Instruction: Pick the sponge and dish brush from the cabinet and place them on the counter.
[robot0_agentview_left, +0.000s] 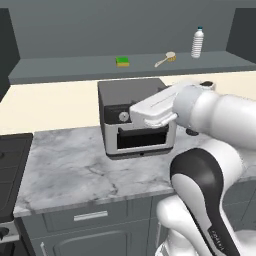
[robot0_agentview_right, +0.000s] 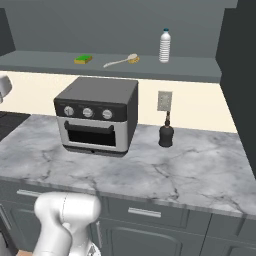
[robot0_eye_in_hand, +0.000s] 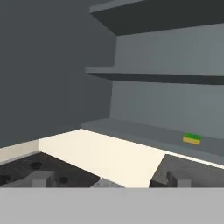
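Observation:
The cabinet (robot0_agentview_left: 60, 70) stands open above the counter (robot0_agentview_left: 75, 165). On its lowest shelf lies the green-topped sponge (robot0_agentview_left: 122, 61) (robot0_agentview_right: 83, 59) (robot0_eye_in_hand: 191, 139). The cream-handled dish brush (robot0_agentview_left: 165, 59) (robot0_agentview_right: 121, 61) lies a little to the sponge's right. My gripper (robot0_eye_in_hand: 109, 180) is open, its fingertips (robot0_eye_in_hand: 41, 177) wide apart with nothing between them. It hovers over the counter, slightly higher than the sponge, looking across at the shelves.
A clear bottle (robot0_agentview_left: 198, 42) stands on the shelf right of the brush. A toaster oven (robot0_agentview_left: 132, 117) sits on the counter under the shelf. A dark dispenser (robot0_agentview_right: 166, 134) stands to the oven's right, and a black stovetop (robot0_agentview_left: 12, 165) lies to its left.

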